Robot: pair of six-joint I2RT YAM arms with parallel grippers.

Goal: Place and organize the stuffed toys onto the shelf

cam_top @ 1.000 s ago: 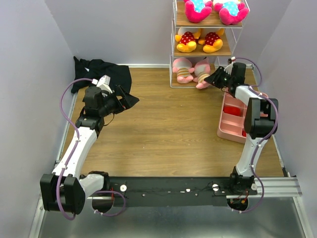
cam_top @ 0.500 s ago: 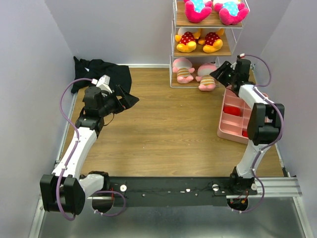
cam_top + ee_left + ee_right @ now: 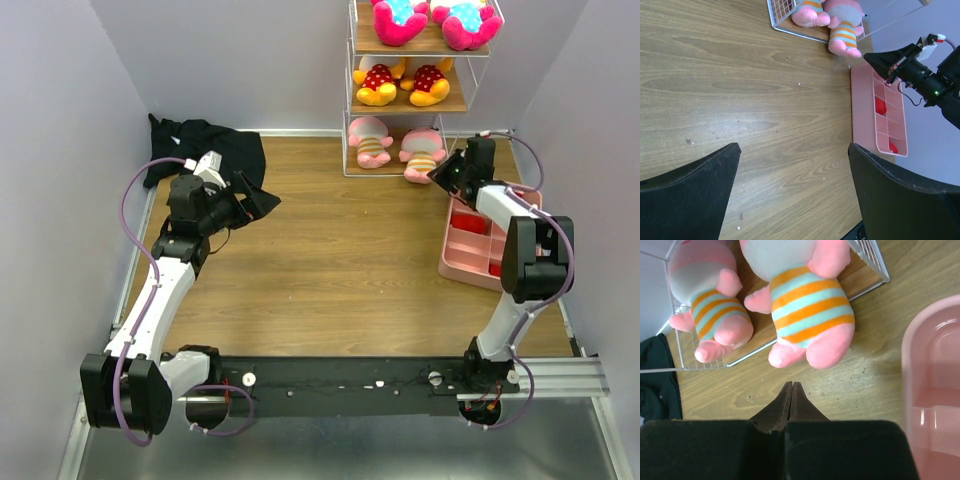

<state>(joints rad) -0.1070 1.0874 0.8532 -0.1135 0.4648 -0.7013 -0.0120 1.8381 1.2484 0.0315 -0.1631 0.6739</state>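
We see all six toys on the shelf [image 3: 348, 110] in the upper right of the top view. The two magenta toys [image 3: 400, 20] are on the top board, the two yellow toys [image 3: 378, 83] are in the middle, and the two pink striped ones are at the bottom. The right pink striped toy [image 3: 810, 305] sits with its feet poking out past the wire edge, over the table [image 3: 340, 250]. The left pink striped toy [image 3: 710, 305] is tucked further in. Our right gripper [image 3: 791, 386] has its fingers pressed tight together with nothing in them. It points at those feet and is just short of them. We think the job now is to tidy up. A soft, slow push low on the feet, straight toward the back, should slide the toy in without tipping it. We must watch the thin wire rim and the pink tray [image 3: 447, 255] close by on the right, because there is little room there. Our left gripper [image 3: 265, 198] hangs with its fingers spread wide and empty on the left, near the black cloth [image 3: 210, 140]. There is lots of open table between the two arms.
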